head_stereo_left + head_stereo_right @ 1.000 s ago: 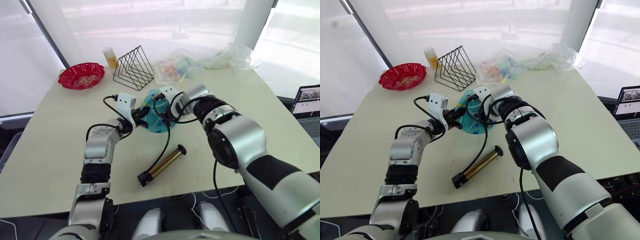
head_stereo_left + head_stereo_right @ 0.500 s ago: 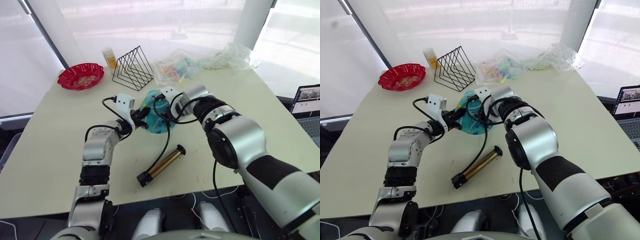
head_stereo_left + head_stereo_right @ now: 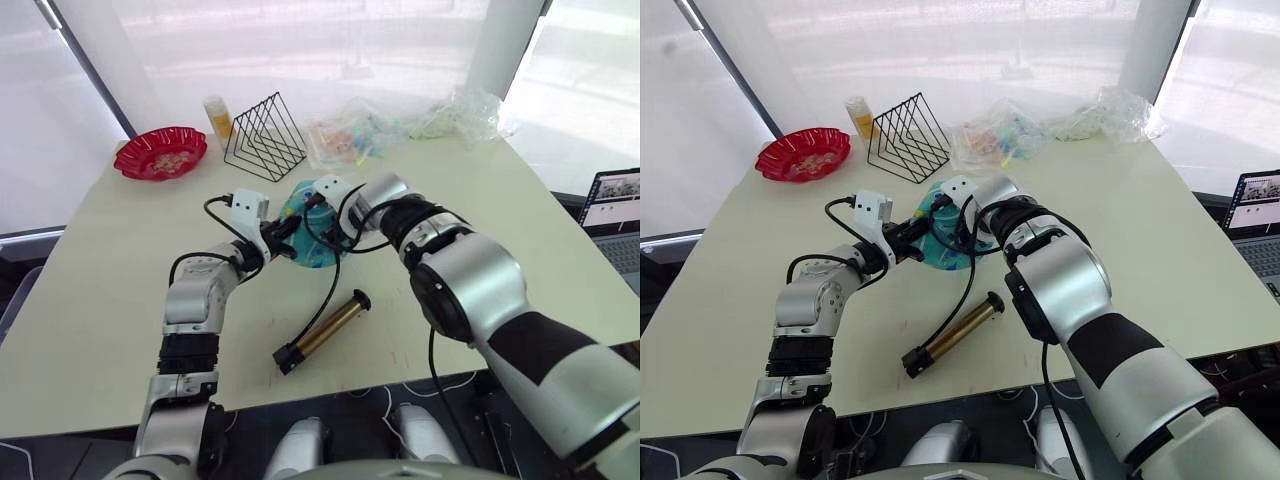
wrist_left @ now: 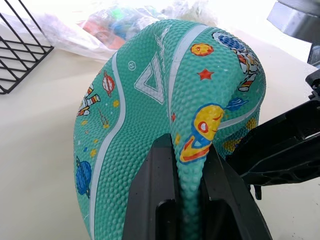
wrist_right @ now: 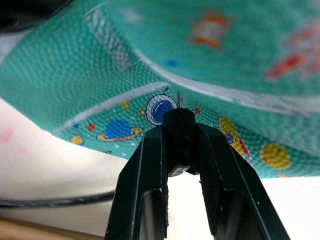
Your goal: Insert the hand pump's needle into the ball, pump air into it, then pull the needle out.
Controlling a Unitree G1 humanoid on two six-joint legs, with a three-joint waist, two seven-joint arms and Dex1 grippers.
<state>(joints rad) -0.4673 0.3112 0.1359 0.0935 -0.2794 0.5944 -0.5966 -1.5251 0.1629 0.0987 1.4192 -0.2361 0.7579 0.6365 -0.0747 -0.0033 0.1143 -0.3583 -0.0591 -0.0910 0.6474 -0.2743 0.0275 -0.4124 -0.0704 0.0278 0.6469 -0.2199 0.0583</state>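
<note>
The ball (image 4: 150,100) is a limp, flat teal disc with white stripes and cartoon prints, held tilted up off the table (image 3: 120,300). My left gripper (image 3: 282,229) is shut on the ball's edge, which is pinched between its two fingers (image 4: 155,190). My right gripper (image 5: 179,125) is shut on the black end of the pump's hose. The thin needle (image 5: 178,97) sticks out of that end, its tip just short of the ball's underside near a blue planet print. The hand pump (image 3: 325,328) lies on the table in front of the ball, and its hose (image 3: 327,285) curves up to my right gripper.
A red scalloped bowl (image 3: 160,152) sits at the far left, with a yellow bottle (image 3: 216,113) and a black wire rack (image 3: 265,135) beside it. Crumpled plastic bags (image 3: 400,125) lie along the far edge. A laptop (image 3: 615,215) stands off the table's right side.
My right gripper has turned slightly in place, and the hose end with it. My left gripper and the pump have stayed in place.
</note>
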